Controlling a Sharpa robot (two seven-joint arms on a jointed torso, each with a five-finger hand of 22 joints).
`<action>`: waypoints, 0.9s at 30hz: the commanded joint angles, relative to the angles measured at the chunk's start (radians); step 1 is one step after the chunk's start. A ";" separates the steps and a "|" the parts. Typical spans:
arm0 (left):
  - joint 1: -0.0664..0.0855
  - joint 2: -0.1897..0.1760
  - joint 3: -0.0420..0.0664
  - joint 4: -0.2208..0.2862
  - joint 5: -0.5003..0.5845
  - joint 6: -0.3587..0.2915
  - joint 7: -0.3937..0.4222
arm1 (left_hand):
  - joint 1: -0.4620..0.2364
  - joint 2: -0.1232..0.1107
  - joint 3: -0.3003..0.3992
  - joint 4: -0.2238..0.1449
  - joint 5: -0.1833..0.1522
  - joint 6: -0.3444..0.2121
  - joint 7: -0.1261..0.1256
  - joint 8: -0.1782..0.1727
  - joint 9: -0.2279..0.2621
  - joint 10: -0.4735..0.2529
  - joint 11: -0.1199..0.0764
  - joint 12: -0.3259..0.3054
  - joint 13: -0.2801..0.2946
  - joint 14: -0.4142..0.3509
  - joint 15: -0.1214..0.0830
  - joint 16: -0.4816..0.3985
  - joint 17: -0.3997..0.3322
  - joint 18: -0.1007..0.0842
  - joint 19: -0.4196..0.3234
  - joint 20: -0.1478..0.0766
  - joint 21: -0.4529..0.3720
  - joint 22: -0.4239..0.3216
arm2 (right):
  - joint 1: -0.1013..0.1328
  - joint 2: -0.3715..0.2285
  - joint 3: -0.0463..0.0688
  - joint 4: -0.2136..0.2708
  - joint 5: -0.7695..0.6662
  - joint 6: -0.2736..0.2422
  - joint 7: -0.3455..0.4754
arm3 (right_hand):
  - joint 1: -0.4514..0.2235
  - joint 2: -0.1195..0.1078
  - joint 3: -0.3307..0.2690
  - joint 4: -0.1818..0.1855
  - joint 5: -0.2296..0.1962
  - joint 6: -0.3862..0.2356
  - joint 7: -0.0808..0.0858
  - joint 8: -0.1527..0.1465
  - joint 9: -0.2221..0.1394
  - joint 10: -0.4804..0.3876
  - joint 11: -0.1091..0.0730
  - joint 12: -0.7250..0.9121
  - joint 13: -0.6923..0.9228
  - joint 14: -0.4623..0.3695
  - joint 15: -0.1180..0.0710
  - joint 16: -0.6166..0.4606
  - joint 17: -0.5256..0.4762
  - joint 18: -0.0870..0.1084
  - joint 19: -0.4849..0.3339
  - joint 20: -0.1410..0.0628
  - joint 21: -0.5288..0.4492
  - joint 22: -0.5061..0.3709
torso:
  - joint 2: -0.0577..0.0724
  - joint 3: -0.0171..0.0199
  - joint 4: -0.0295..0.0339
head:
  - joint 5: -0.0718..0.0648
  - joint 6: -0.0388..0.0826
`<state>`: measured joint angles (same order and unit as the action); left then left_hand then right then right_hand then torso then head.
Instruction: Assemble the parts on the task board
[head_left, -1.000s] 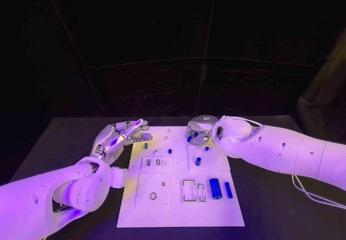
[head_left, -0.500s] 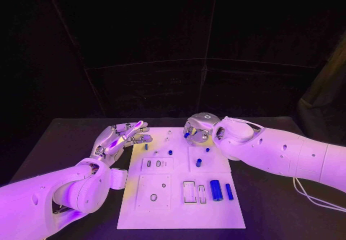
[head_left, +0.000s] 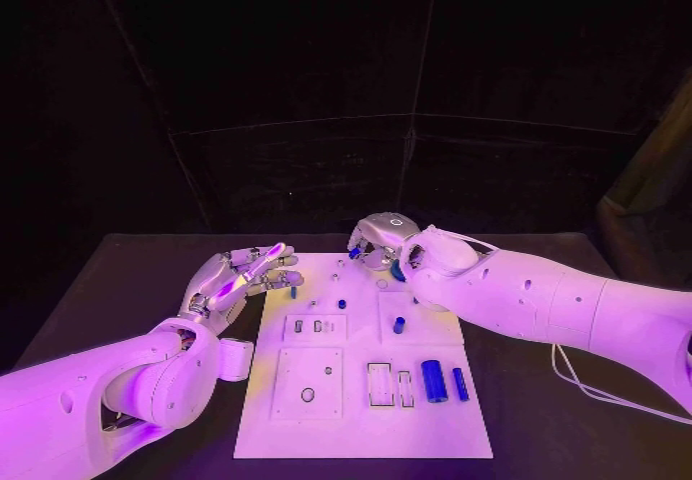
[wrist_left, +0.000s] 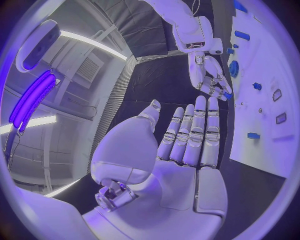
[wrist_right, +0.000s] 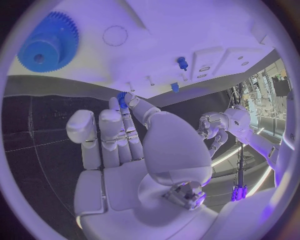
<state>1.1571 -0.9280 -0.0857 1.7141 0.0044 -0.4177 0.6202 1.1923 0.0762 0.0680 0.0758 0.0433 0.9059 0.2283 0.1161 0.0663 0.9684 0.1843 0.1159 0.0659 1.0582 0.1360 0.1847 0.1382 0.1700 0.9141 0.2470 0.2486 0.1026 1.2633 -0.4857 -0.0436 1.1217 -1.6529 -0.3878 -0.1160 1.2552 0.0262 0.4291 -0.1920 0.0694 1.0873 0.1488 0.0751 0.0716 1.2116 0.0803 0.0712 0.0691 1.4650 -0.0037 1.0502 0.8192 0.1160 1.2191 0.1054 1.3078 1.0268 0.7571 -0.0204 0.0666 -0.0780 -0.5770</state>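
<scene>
Fingers apart and palm bare, my left hand (head_left: 238, 278) hovers at the task board's (head_left: 346, 420) far-left corner, while my right hand (head_left: 378, 243) pinches a small blue part (wrist_right: 122, 96) at its fingertips above the far edge. It looks light, stiff and slick, so I judge a fingertip pinch across its middle safest. Black table (head_left: 101, 290) and dark room surround both hands.
</scene>
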 joint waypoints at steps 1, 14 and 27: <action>0.001 0.001 0.001 0.002 -0.001 0.014 0.002 | 0.005 0.004 0.001 -0.009 0.004 0.003 0.011 -0.004 -0.001 -0.002 0.004 -0.006 -0.002 0.001 0.003 -0.006 0.001 0.012 0.005 0.001 -0.007 -0.001 | 0.003 0.014 0.001 -0.016 0.013 -0.025 -0.005 | 0.003 -0.009 0.005 0.002 0.001 0.003 0.003 -0.003 0.000 -0.003 0.002 -0.006 -0.002 0.014 0.001 0.006 0.003 -0.007 0.007 0.001 0.006 0.001 | 0.004 -0.0018 0.0031 | -0.001 0.000; 0.002 0.001 0.001 0.001 -0.001 0.013 0.000 | 0.005 0.004 0.001 -0.009 0.004 0.003 0.011 -0.004 -0.001 -0.002 0.004 -0.006 -0.002 0.001 0.003 -0.006 0.001 0.012 0.005 0.001 -0.007 -0.001 | 0.005 0.057 0.001 -0.051 0.013 0.023 0.012 | 0.003 -0.012 0.008 0.005 0.003 0.002 0.004 -0.004 0.000 -0.005 0.003 -0.007 -0.002 0.014 0.001 0.011 0.006 -0.008 0.008 0.001 0.008 0.004 | 0.005 -0.0018 0.0012 | 0.004 -0.002; 0.002 0.000 0.001 0.001 -0.001 0.014 0.000 | 0.006 0.004 0.001 -0.010 0.004 0.003 0.010 -0.004 -0.001 -0.002 0.004 -0.007 -0.001 0.001 0.003 -0.007 0.002 0.012 0.005 0.001 -0.007 -0.002 | 0.005 0.079 0.000 -0.070 0.013 0.072 0.013 | 0.001 -0.017 0.009 0.009 0.004 0.001 0.005 -0.005 0.000 -0.007 0.004 -0.007 -0.002 0.012 0.003 0.015 0.008 -0.008 0.008 0.002 0.010 0.006 | 0.007 -0.0025 0.0014 | 0.006 -0.005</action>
<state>1.1577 -0.9281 -0.0858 1.7138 0.0049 -0.4161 0.6156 1.1922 0.0762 0.0680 0.0700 0.0433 0.9059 0.2283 0.1161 0.0664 0.9685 0.1842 0.1118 0.0660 1.0581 0.1360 0.1848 0.1392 0.1700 0.9141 0.2470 0.2440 0.1015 1.2654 -0.4084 -0.0439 1.0532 -1.6399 -0.3444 -0.1083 1.2576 0.0153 0.4346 -0.1864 0.0691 1.0865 0.1488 0.0681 0.0698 1.2076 0.0841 0.0677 0.0684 1.4650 -0.0037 1.0594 0.8261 0.1163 1.2191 0.1054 1.3116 1.0323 0.7636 -0.0225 0.0682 -0.0714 -0.5812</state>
